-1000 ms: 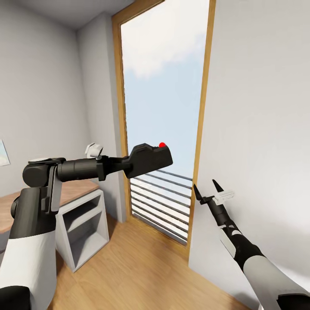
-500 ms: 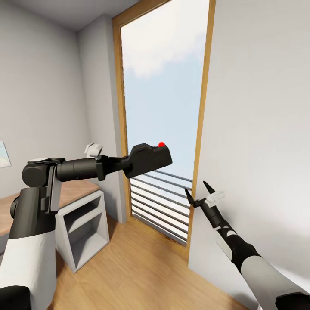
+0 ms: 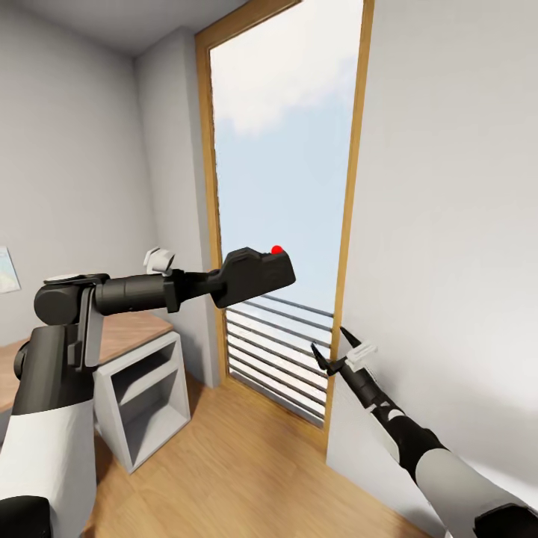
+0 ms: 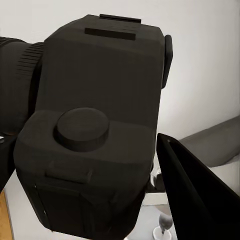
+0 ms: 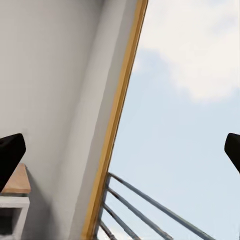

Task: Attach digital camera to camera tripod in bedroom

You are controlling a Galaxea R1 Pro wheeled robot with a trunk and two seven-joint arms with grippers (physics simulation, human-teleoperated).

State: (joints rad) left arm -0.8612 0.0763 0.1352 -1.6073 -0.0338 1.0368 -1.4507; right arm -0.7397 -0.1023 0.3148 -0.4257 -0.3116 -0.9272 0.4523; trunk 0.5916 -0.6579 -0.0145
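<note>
Right claw (image 3: 332, 350) dropped, spread; left claw (image 3: 224, 282) grips digital camera (image 3: 255, 274).

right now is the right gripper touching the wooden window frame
Cannot tell. In the head view the open right gripper overlaps the wooden window frame, with no visible gap or contact; the right wrist view doesn't settle it.

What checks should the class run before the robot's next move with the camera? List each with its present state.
1. Digital camera held in left gripper: ok.
2. Camera's red button up, body roughly level: ok.
3. Right gripper open and empty: ok.
4. Right arm's spacing from the white wall: cannot tell; it looks close.
5. Camera tripod located: cannot tell; ahead is the tall window.
6. Wood floor ahead free to drive: ok.
</note>
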